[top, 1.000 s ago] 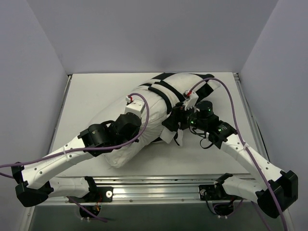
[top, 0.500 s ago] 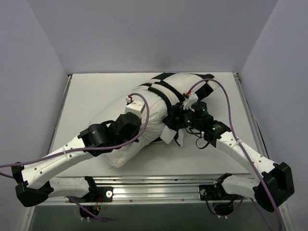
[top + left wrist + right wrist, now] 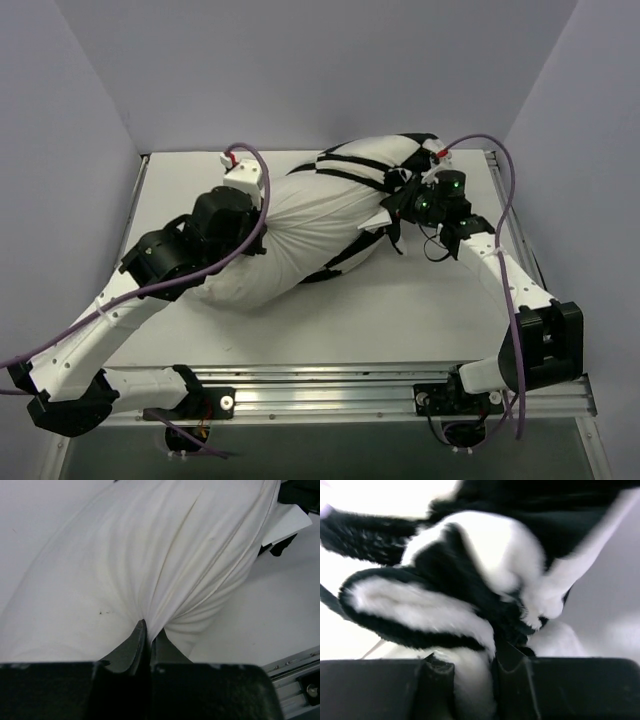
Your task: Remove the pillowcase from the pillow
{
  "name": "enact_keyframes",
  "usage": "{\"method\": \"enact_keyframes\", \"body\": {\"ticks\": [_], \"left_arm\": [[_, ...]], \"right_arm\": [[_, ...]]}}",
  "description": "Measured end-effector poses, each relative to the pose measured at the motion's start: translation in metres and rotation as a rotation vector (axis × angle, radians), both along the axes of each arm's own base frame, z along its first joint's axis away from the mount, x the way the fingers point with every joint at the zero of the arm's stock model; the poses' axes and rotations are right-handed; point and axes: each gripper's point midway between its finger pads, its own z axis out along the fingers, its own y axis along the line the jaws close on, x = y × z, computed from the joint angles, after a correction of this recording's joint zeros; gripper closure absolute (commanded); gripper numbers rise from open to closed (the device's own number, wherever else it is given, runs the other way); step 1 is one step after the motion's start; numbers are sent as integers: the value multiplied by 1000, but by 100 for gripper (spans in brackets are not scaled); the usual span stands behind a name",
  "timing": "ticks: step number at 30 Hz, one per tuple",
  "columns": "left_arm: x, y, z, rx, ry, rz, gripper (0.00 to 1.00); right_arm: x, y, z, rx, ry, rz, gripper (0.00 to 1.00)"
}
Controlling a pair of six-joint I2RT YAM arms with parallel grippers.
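Top external looks down from high behind the near edge, whole surface (image 3: 430, 310) in frame. Left wrist faces the pillow (image 3: 150, 555) close up. Right wrist (blurry, even nearer) faces the pillowcase (image 3: 485, 560). Top view covers both spots.

Even, diffuse light from above fills the overhead view, bright and sharp, with soft shadows under the arms (image 3: 150, 300) on the desk (image 3: 420, 310). In the left wrist view the pillow (image 3: 165, 555) is nearly overexposed, its folds gently shaded, while the dark fingers (image 3: 131, 647) sit underlit. The right wrist view is heavily blurred, probably by motion; the pillowcase (image 3: 485, 560) smears and its whites glare.
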Motion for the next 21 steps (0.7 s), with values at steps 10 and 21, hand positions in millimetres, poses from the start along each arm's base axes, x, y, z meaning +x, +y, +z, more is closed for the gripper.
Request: {"method": "enact_keyframes", "body": {"ticks": [10,21], "left_arm": [[22,17,63,-70,-105,-1,98],[-52,-12,-15,-278,74,-260,76]], "right_arm": [[36,-48,103,158,-92,-70,100],[-52,-66,70,120,5,-104,56]]}}
